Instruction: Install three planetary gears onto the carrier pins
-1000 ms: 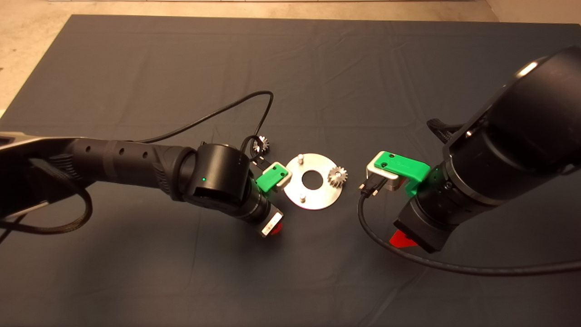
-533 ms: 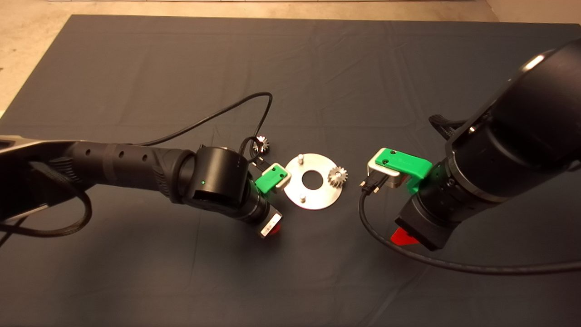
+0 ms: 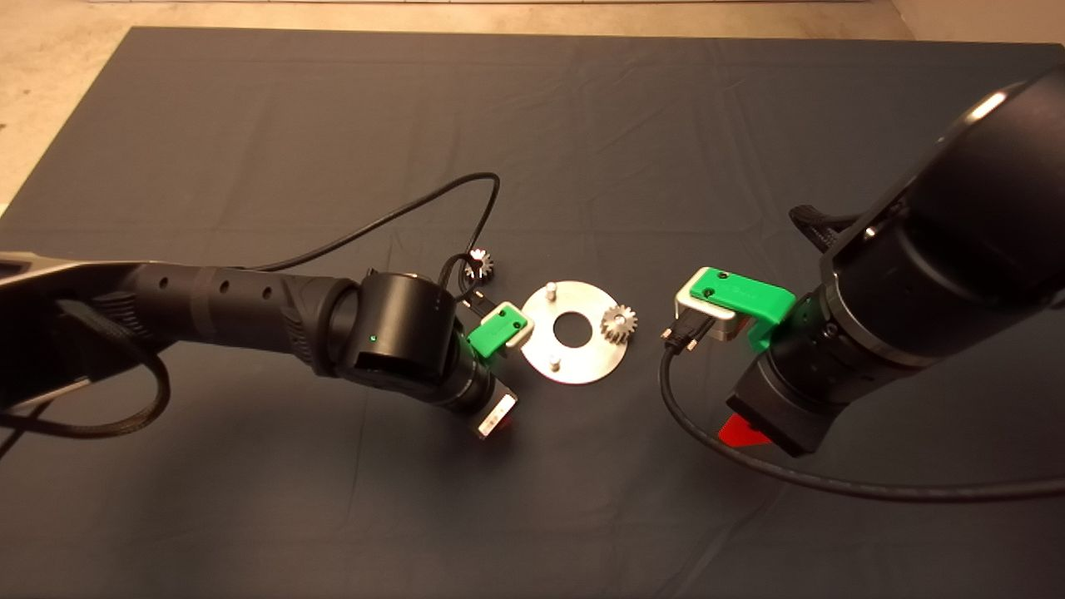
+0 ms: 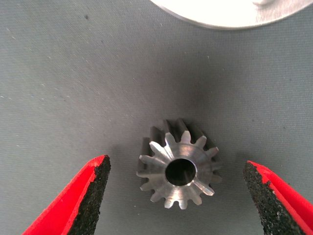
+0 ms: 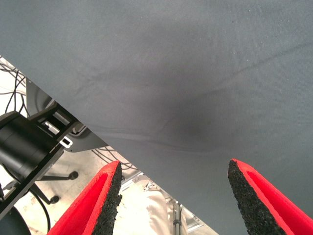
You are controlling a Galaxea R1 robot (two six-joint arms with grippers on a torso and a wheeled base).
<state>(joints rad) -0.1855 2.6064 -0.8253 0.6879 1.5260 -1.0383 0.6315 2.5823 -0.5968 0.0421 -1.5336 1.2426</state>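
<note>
- The left gripper point(image 4: 178, 196) hangs low over the dark mat point(image 3: 582, 125) on the desk, just beside the near-left rim of the disc point(image 3: 582, 366). Its jaws are spread wide, with a loose planetary gear point(image 4: 178, 169) lying between them and neither pad touching it.
- From above that gear is hidden under the wrist; only the wrist camera shows it, bore upward and standing flat on its end face.
- One gear point(image 3: 618, 323) already sits on the right-hand pin of the disc. Another gear point(image 3: 480, 264) lies on the mat beyond the left arm, close to its cable.
- Two carrier pins remain bare: the far pin point(image 3: 550, 290) and the near pin point(image 3: 554, 363).
- My reading: the step in hand is picking up the gear between the jaws. The gear sits a touch closer to one pad, so centring before closing would stop it being shoved sideways.
- Closing across the toothed rim, squarely and low, should keep the bore vertical. A skewed pinch could tip it, and then the bore will not meet a pin cleanly.
- The near pin looks the handier target. Bring the gear straight down over it, and expect to turn it a little so its teeth clear the neighbour.
- The right gripper point(image 5: 171, 200) waits off to the right of the disc, jaws apart and holding nothing, over bare mat near the desk's edge.
</note>
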